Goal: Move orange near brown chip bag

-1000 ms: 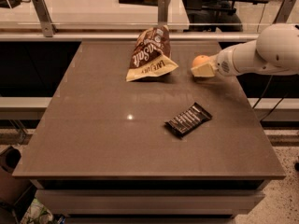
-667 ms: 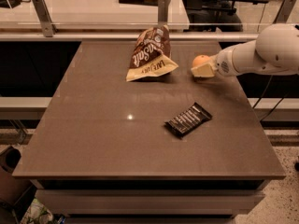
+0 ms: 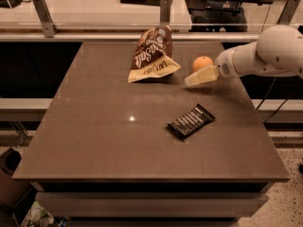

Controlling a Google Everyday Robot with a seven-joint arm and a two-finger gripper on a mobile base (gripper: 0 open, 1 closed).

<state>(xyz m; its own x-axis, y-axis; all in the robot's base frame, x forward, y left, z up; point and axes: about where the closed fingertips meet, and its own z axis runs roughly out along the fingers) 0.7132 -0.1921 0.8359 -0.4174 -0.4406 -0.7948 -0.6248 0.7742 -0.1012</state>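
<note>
The arm (image 3: pixel 267 53), white and rounded, enters from the right edge of the camera view and reaches left over the far right part of the table (image 3: pixel 94 126). The gripper (image 3: pixel 201 75) is the cream-coloured wedge at the end of the arm. It points left and slightly down, low over the table surface. Whether the gripper is spread or pressed together cannot be told from this view.

The orange (image 3: pixel 202 62) sits on the table just behind the gripper, on the side away from the camera. Its upper half shows above the gripper. Whether the gripper touches the orange cannot be told.

The brown chip bag (image 3: pixel 152 56) lies to the left of the orange, near the far middle of the table. Its dark brown end points toward the far edge, and its cream-yellow end faces the camera. A narrow strip of bare table separates the bag from the orange and the gripper.

A black wrapped bar (image 3: pixel 191 121) lies flat, at a diagonal, nearer the camera and well apart from the bag and the orange.

A metal rail (image 3: pixel 94 36) runs along the far edge of the table.
</note>
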